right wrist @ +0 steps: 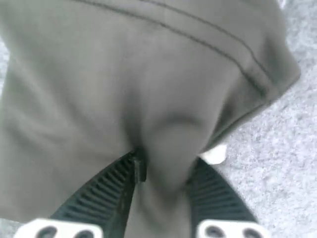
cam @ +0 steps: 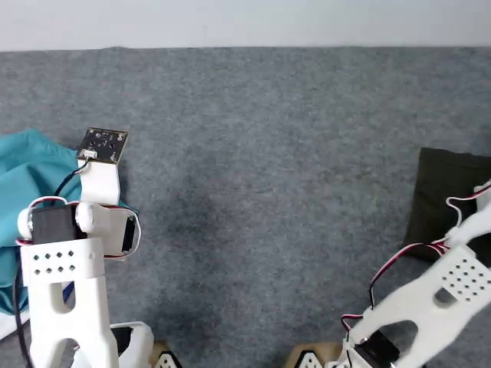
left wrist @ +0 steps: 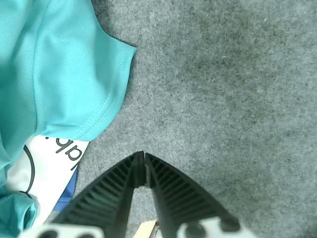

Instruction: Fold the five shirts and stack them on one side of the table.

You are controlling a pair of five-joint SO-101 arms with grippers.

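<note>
A teal shirt (cam: 31, 176) lies crumpled at the table's left edge, partly under my left arm. In the left wrist view its sleeve (left wrist: 74, 74) spreads on the grey table cover, on top of a white printed shirt (left wrist: 54, 163) with a blue one peeking out beneath. My left gripper (left wrist: 144, 156) is shut and empty, well above the cover beside that sleeve. A dark olive shirt (cam: 445, 192) lies folded at the right edge. My right gripper (right wrist: 166, 166) is partly open around a raised fold of the dark olive shirt (right wrist: 148, 74).
Grey table cover (cam: 268, 153) stretches across the whole middle between the two arms. A pale wall runs along the far edge. A small white tag (right wrist: 214, 154) shows at the olive shirt's hem.
</note>
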